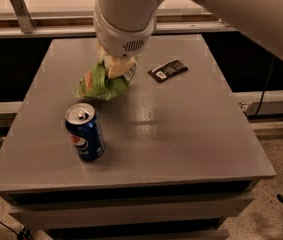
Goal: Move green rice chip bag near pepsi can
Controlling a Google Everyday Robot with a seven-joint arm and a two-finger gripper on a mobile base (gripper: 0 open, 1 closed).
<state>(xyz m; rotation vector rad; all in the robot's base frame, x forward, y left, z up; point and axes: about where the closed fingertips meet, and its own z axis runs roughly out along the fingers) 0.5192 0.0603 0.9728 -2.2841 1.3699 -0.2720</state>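
One grey bench (181, 134) is carrying everything. Gripper (117, 66) is hanging over its rear-left part, jaws pinching the top of the green rice chip bag (100, 83), which is tilting just behind the upright pepsi can (84, 132). Black packet (168, 70) is lying flat, further right.

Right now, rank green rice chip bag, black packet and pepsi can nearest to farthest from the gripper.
1. green rice chip bag, held by the gripper above the table's back.
2. black packet, to its right.
3. pepsi can, front left.
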